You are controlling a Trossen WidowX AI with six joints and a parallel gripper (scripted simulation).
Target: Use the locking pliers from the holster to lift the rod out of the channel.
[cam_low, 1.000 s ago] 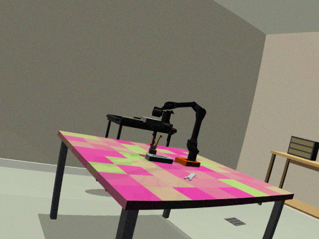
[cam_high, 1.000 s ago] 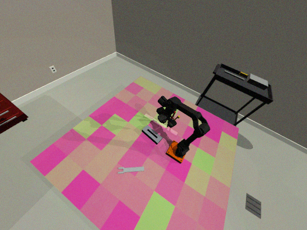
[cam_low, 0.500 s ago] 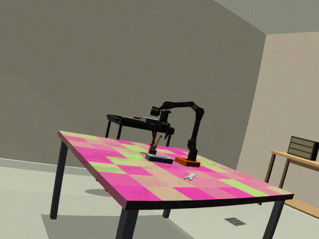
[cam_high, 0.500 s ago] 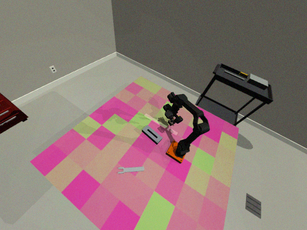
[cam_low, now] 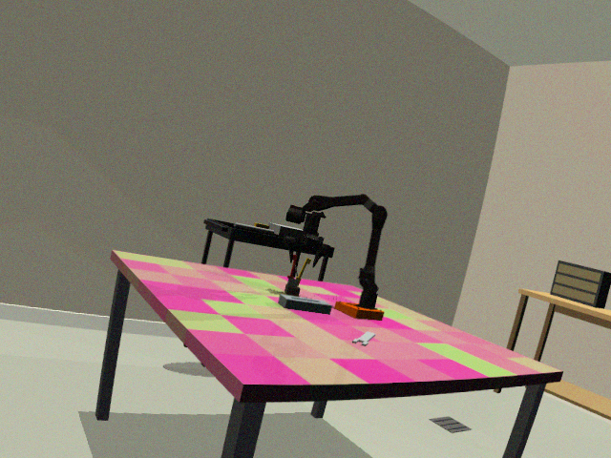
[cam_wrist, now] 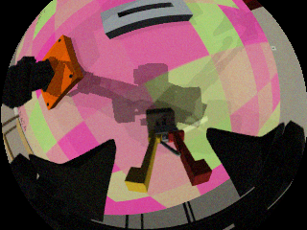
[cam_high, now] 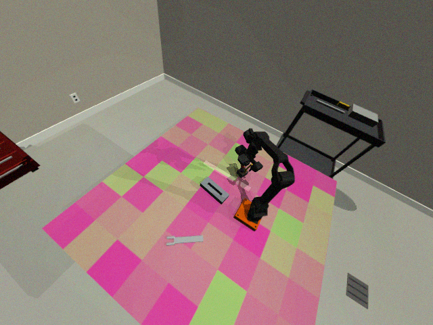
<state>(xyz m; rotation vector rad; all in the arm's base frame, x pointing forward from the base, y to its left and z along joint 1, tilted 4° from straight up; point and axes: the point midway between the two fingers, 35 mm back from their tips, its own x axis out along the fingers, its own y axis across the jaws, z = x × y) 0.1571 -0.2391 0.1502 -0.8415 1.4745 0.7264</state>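
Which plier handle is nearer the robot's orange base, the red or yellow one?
The yellow handle; the red handle is farther from the base.

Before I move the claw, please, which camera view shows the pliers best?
The wrist view: both handles of the pliers show apart, one yellow, one red. Exterior shows them small, upright in the holster; top mostly hides them behind the arm.

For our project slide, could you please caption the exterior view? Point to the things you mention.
Open fingers [cam_low: 305, 257] hover about the pliers' spread handles [cam_low: 299, 270] [cam_wrist: 168, 160], with the channel block [cam_high: 214, 189] [cam_low: 304, 305] [cam_wrist: 149, 24] nearby.
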